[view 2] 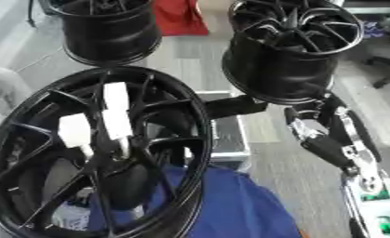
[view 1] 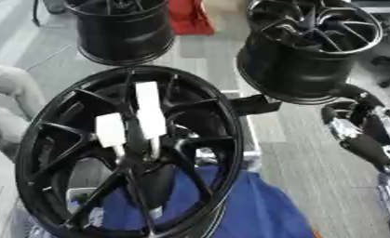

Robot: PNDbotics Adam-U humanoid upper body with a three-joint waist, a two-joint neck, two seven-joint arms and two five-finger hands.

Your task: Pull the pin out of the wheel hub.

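Right hand (view 2: 324, 135) hangs beside the wheel hub (view 1: 129, 148), apart from its white pins (view 1: 149, 109); fingers' state unclear

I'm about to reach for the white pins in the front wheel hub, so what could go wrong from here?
The right robot hand hangs beside the rear wheel hub and could knock it on the way over. Three white pins sit close together among the front wheel hub's spokes, so fingers might catch a spoke or the wrong pin.
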